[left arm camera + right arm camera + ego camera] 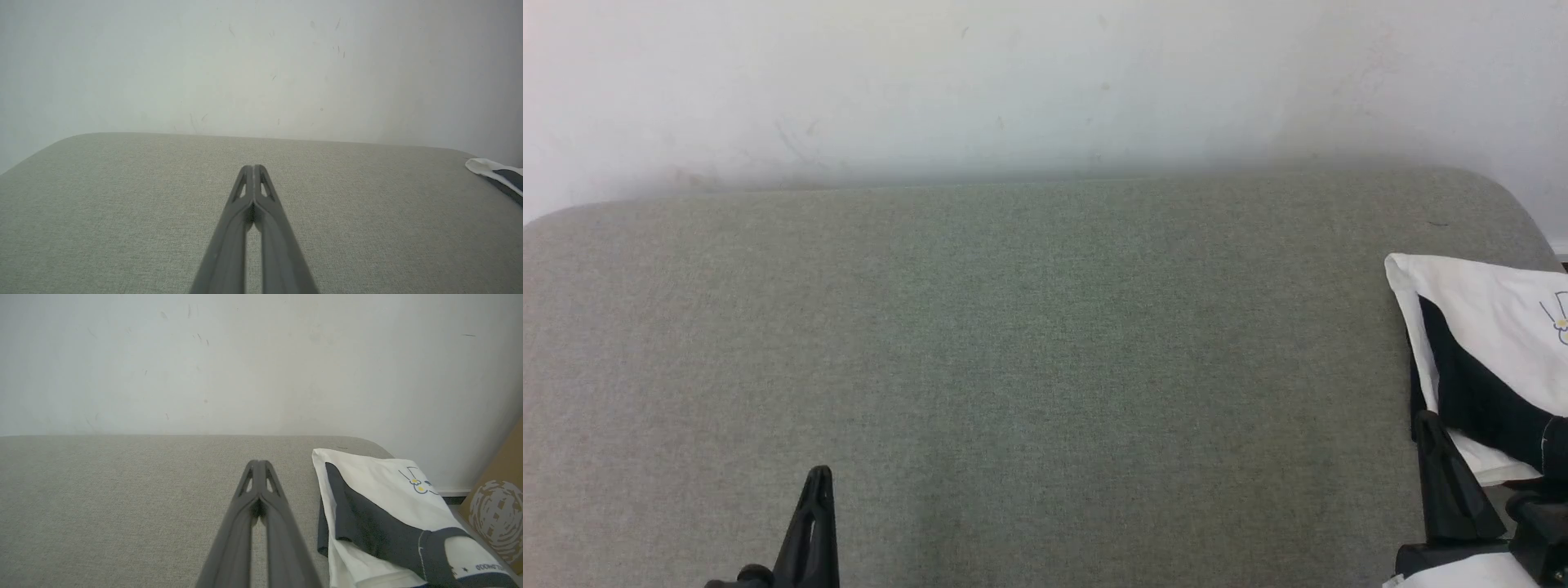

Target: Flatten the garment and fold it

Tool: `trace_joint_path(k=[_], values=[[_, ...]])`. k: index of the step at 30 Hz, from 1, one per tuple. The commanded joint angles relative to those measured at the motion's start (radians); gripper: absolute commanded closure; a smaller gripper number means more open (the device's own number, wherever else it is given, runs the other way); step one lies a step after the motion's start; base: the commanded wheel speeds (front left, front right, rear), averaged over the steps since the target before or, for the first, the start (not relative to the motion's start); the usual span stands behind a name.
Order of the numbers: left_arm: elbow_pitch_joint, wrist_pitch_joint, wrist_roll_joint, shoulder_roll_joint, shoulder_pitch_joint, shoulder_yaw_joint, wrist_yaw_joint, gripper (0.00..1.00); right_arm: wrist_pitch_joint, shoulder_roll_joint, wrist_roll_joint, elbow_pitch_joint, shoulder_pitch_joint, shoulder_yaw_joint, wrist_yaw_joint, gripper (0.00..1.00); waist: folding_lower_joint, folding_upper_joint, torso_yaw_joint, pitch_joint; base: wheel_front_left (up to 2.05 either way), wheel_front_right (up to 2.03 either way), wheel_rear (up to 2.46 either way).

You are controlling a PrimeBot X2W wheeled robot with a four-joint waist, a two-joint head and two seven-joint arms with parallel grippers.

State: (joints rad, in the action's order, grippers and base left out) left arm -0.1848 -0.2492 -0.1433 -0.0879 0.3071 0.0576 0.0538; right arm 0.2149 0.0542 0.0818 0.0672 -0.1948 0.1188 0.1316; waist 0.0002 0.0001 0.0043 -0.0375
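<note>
A: Any writing to read?
B: One tiny line of dark letters (488, 566) on the garment (380, 486), on its white neck patch (470, 555), beside a small star (464, 570). Too small to make out.
A: Anything else?
B: Nothing legible.

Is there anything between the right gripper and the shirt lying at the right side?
Nothing visible. The shut right gripper sits just left of the garment, with bare grey cushion between them.

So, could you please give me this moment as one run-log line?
garment: looks folded, right end of grey pad | left pincer: shut, empty | right pincer: shut, empty, beside garment
</note>
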Motion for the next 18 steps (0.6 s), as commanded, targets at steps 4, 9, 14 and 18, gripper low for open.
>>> trace_joint_path(k=[4,9,14,18], values=[[0.011,0.013,0.011,0.003,-0.022,-0.004,-0.004,1.00,-0.011,0.000,-0.006,-0.004,0.014,-0.007,0.000,1.00,0.0000,-0.0001,0.000,0.002,0.00,0.00,0.00],[0.019,0.023,0.016,0.004,-0.034,-0.006,-0.006,1.00,-0.019,-0.001,-0.009,-0.007,0.022,-0.012,0.000,1.00,0.0000,-0.0001,0.000,0.003,0.00,0.00,0.00],[0.026,0.033,0.022,0.006,-0.046,-0.009,-0.008,1.00,-0.028,-0.001,-0.012,-0.010,0.030,-0.017,0.000,1.00,0.0000,-0.0001,-0.001,0.005,0.00,0.00,0.00],[0.032,0.041,0.027,0.007,-0.056,-0.011,-0.010,1.00,-0.035,-0.001,-0.015,-0.012,0.036,-0.021,0.000,1.00,0.0000,-0.0001,-0.001,0.006,0.00,0.00,0.00]])
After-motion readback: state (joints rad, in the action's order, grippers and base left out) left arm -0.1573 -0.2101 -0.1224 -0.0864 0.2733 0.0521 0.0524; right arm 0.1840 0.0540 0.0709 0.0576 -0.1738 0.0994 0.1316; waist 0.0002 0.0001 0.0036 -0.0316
